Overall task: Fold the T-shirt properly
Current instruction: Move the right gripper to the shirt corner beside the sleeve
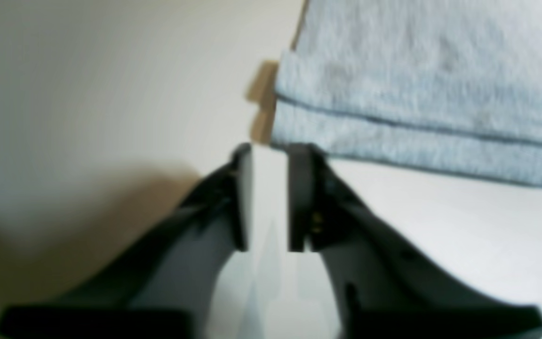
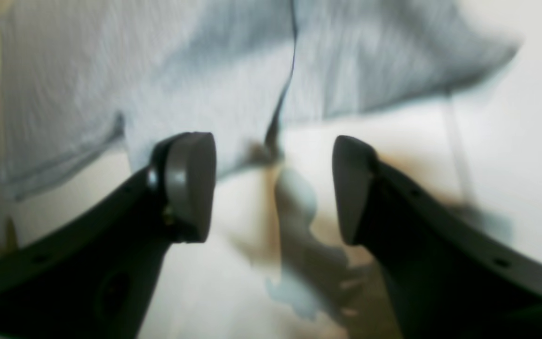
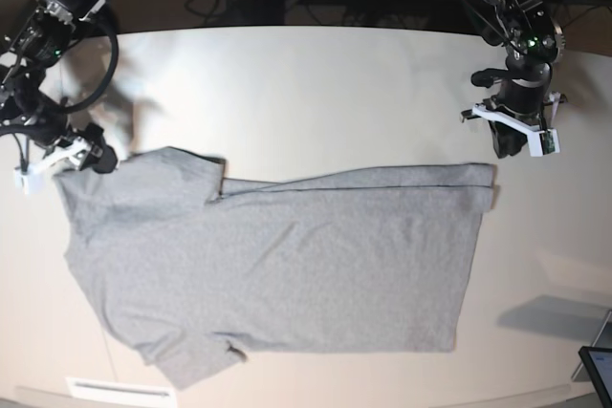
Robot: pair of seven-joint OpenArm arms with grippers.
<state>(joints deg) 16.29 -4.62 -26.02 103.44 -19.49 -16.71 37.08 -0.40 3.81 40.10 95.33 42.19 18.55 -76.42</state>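
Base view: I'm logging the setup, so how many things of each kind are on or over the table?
T-shirt: 1, grey, spread flat on the white table
Grippers: 2, the left gripper above the shirt's hem corner, the right gripper at the shoulder end
Total: 3

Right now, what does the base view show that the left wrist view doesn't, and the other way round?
Only the base view shows the whole T-shirt spread flat on the table, with its upper strip folded over, and the right gripper at the shirt's far corner. Only the left wrist view shows up close that the left gripper has a narrow gap between its fingers with nothing in it, and the stitched hem at the corner beside it. Both show the left gripper just off that shirt corner, over bare table.
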